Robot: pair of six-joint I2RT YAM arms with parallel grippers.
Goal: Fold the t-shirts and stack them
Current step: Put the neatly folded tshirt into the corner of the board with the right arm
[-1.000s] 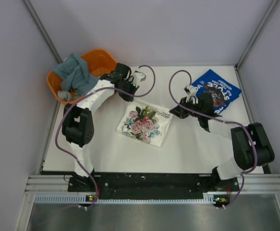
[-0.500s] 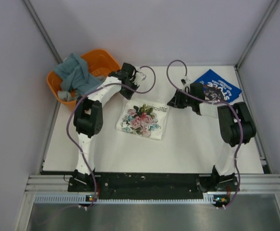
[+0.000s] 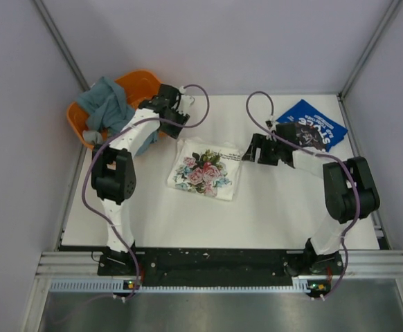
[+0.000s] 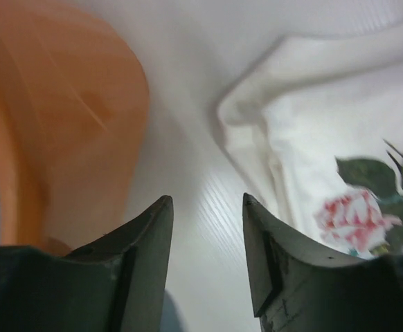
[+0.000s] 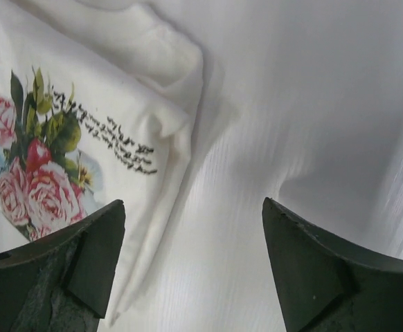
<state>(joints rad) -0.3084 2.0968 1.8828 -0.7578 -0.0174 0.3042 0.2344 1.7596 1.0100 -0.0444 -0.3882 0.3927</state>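
Note:
The white t-shirt with the floral print [image 3: 207,170] lies folded at the table's middle. It also shows in the left wrist view [image 4: 312,152] and the right wrist view [image 5: 84,124]. My left gripper [image 3: 176,128] [image 4: 206,200] stands open just off the shirt's back left corner, with bare table between its fingers. Beside the back right corner my right gripper [image 3: 251,152] [image 5: 193,204] is wide open and holds nothing. The blue t-shirt with white lettering [image 3: 311,128] lies folded at the back right.
An orange basket [image 3: 142,86] [image 4: 63,124] stands at the back left corner, with grey-blue cloth [image 3: 108,104] hanging over its rim, close to my left arm. White enclosure walls ring the table [image 3: 271,207] on three sides.
Both grippers went from shut to open and let go of the white shirt's back corners. The shirt now lies flat, and the left gripper has drawn back toward the basket.

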